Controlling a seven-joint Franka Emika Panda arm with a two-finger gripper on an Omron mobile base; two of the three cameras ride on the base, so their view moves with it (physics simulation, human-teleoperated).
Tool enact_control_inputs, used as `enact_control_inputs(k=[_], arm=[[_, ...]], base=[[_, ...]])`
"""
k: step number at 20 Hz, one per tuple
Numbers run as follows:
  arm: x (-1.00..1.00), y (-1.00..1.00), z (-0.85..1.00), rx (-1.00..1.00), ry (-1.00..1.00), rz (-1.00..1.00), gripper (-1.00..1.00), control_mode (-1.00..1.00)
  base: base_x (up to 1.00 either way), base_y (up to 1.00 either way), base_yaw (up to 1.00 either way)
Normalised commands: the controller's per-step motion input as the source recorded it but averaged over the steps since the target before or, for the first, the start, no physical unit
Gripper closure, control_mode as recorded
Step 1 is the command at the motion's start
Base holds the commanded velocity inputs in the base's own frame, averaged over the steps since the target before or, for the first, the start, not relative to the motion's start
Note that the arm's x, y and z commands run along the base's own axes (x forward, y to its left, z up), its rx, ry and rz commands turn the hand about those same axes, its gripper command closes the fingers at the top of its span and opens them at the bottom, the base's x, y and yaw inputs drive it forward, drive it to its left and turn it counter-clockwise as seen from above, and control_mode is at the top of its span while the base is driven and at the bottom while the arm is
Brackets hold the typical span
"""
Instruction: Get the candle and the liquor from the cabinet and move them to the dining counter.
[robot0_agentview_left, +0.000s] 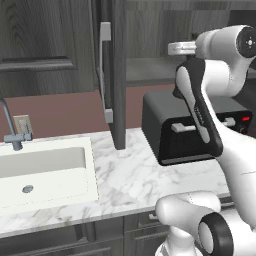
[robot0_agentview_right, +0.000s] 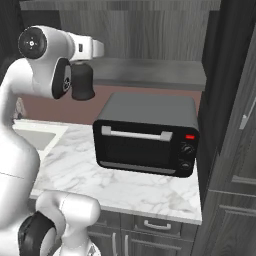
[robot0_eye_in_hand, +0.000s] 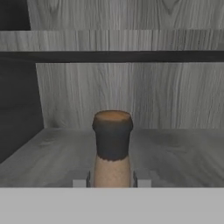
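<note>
One white sink (robot0_agentview_left: 45, 170) with its faucet (robot0_agentview_left: 12, 130) lies far left of the black toaster oven (robot0_agentview_right: 145, 135), set into the same marble table (robot0_agentview_left: 130, 175) that carries the oven. Between sink and oven, the open door of the cabinet (robot0_agentview_left: 118, 75) stands edge-on, with its silver bar handle (robot0_agentview_left: 105, 70) facing the sink. Above and left of the oven, the liquor (robot0_agentview_right: 82, 80) hangs clear of the table, in front of the cabinet's lowest shelf. The end effector (robot0_eye_in_hand: 112, 179) is clamped on the bottle's thin neck, below the brownish stopper. The arm rises left of the oven, elbow bent, hand level and pointing into the cabinet. A red lamp and two knobs sit at the oven's right end.
</note>
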Motion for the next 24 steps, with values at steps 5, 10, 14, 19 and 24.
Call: enact_control_inputs(k=[5,10,14,19,24], arm=[[-1.00,0.00,-0.06,-0.01,0.00,0.00,1.00,-1.00],[-1.00,0.04,-0.39,-0.04,0.05,0.00,1.00,-1.00],[-0.89,0.15,-0.41,-0.06,0.10,0.00,1.00,-1.00],[-0.68,0.13,-0.43,-0.06,0.07,0.00,1.00,-1.00],[-0.35,0.00,-0.05,0.01,0.03,0.00,1.00,-1.00]], base=[[0.00,0.00,0.00],[0.00,0.00,0.00],[0.00,0.00,0.00],[0.00,0.00,0.00],[0.00,0.00,0.00]])
